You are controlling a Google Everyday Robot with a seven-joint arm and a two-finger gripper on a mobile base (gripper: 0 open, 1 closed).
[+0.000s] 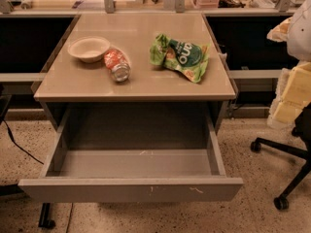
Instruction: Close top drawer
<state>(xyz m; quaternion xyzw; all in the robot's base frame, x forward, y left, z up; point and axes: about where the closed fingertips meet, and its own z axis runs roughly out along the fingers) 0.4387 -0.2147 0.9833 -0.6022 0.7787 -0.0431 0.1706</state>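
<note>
The top drawer [131, 189] is a wide grey metal drawer under the tabletop [133, 84]. It is pulled far out toward me, and its inside shows bare. Its flat front has small white scuffs at the centre and right. My gripper [290, 98] is at the right edge of the view, a pale yellowish blocky part below the white arm [301, 25]. It hangs to the right of the table, apart from the drawer and higher than the drawer front.
On the tabletop lie a white bowl [89, 48], a tipped can [117, 65] and a green snack bag [180, 56]. A black office chair base [286, 161] with casters stands on the floor at the right. A cable [17, 144] runs over the floor at the left.
</note>
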